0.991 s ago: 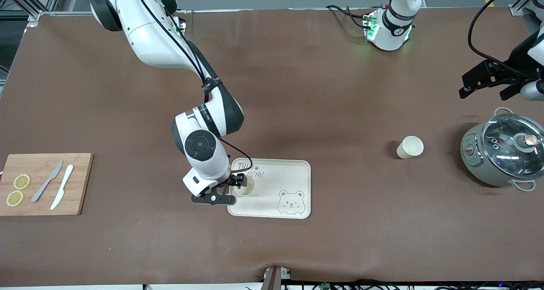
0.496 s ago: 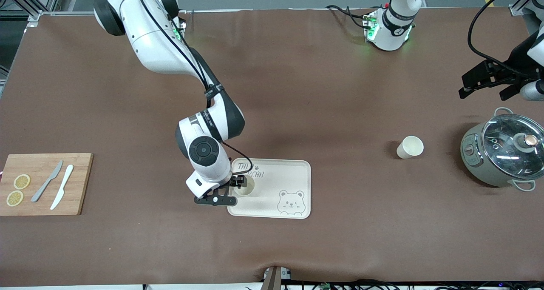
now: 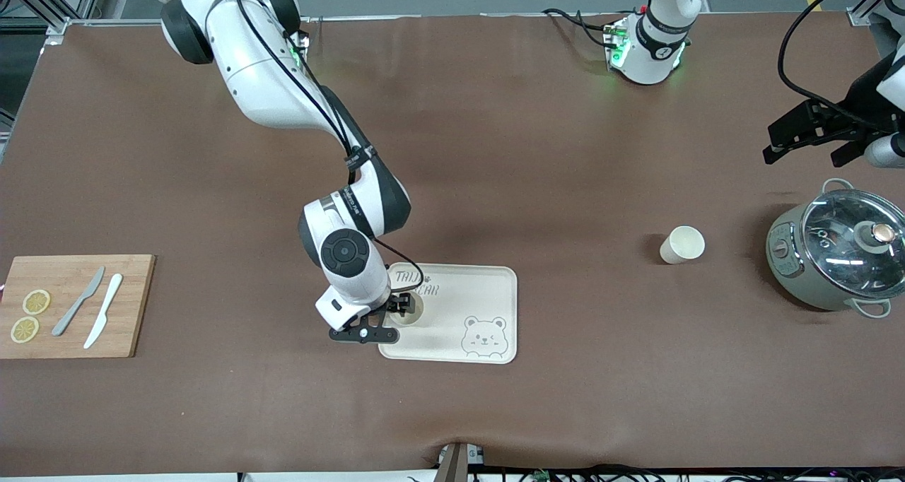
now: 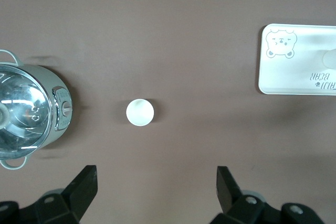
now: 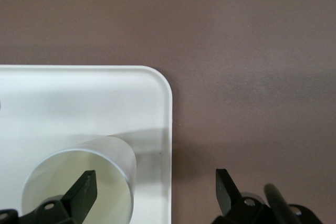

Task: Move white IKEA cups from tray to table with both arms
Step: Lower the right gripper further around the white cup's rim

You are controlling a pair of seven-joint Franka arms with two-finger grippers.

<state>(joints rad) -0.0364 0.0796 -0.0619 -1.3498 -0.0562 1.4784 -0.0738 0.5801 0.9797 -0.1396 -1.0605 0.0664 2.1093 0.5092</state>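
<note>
Right end effector (image 3: 398,311), its fingers spread wide and gripping nothing, hangs low over the corner of the Taiji Bear tray (image 3: 488,280) toward the right arm's end of the tabletop (image 3: 495,150), at centre-bottom of the front view; one finger sits above the white cup on the tray (image 3: 412,312), the other outside the tray's rim. A second white cup (image 3: 682,244) already stands on the tabletop beside a glass-lidded pot (image 3: 838,256) at the frame's right edge, where the left end effector (image 3: 806,139), also wide open and empty, waits above. Judged from this, the last pickup is in hand; next, centring, lowering and closing on the cup.
</note>
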